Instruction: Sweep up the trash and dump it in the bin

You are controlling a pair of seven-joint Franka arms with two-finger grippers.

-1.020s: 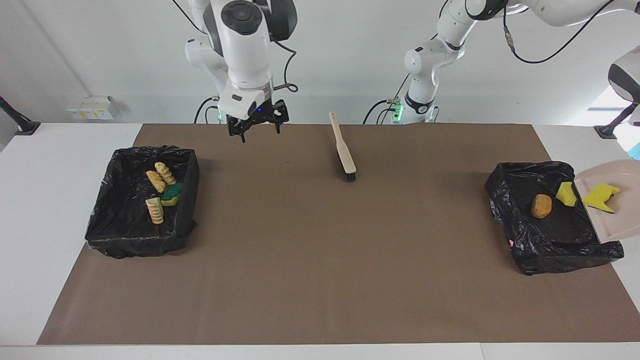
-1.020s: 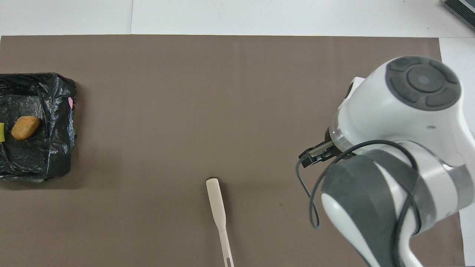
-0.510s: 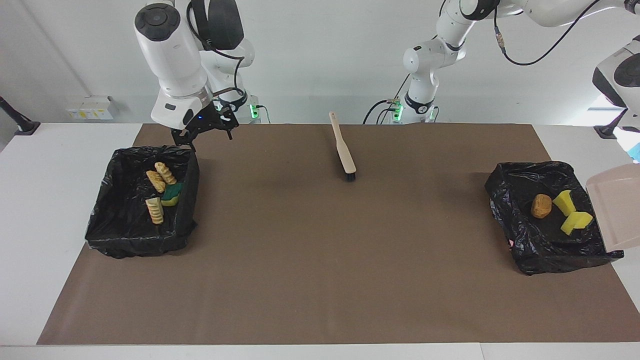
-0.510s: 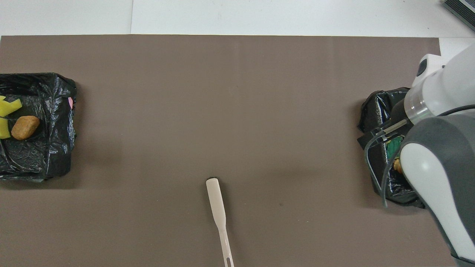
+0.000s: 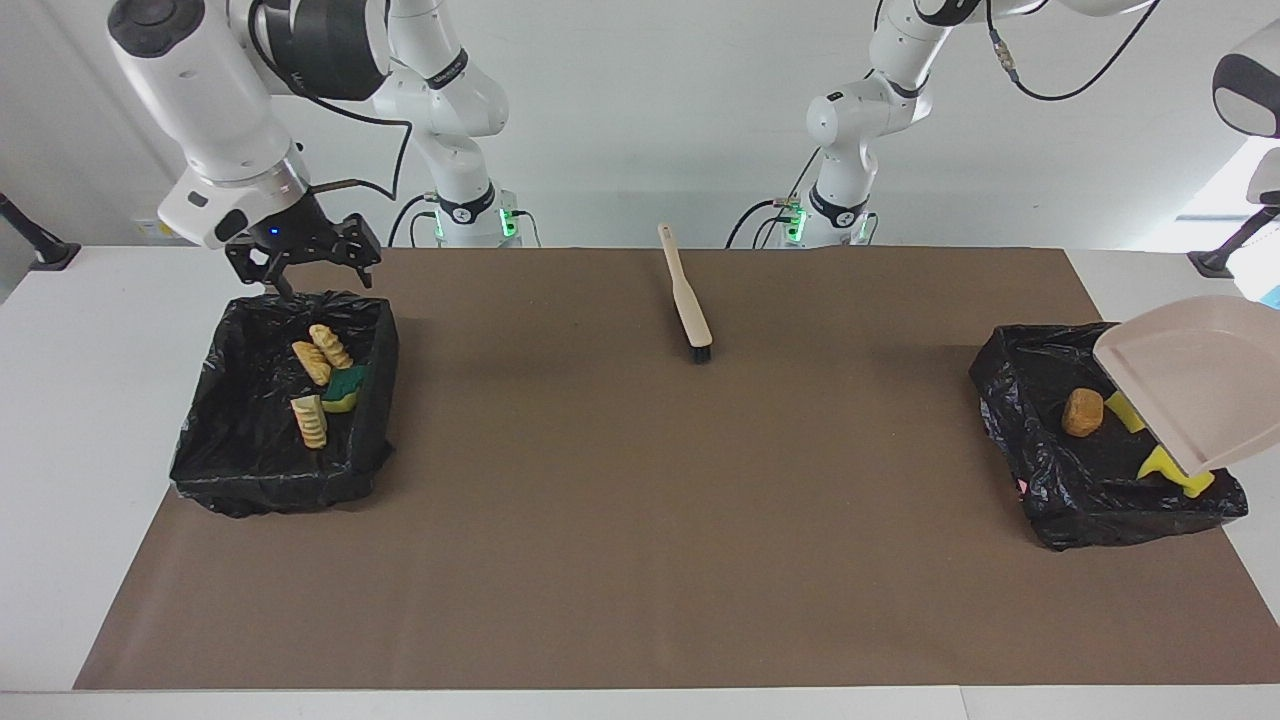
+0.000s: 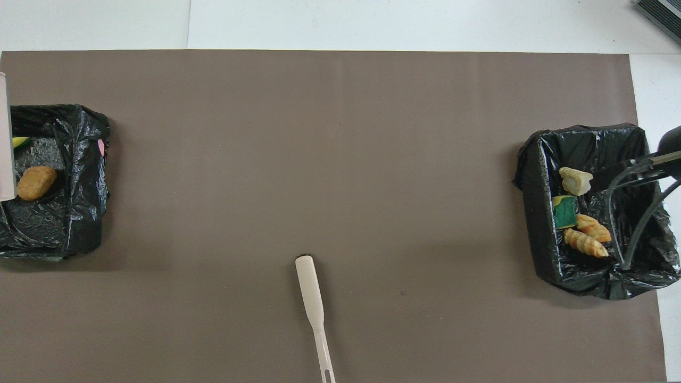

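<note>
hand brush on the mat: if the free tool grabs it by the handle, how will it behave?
The hand brush looks rigid: its handle stays straight lying flat. Its thin, flattened handle should not roll, though smooth plastic may slip. The bristle head probably makes it droop at that end if gripped near the tip.

This is a robotics lab, not a home. Two white robot arms [image 5: 440,110] are bolted at the edge of a white table [image 5: 100,400], behind a brown mat [image 5: 640,520]. Loose cables [image 5: 1060,100] hang above the mat before a bare white wall [image 5: 680,100]; camera stands [image 5: 35,240] flank it.
</note>
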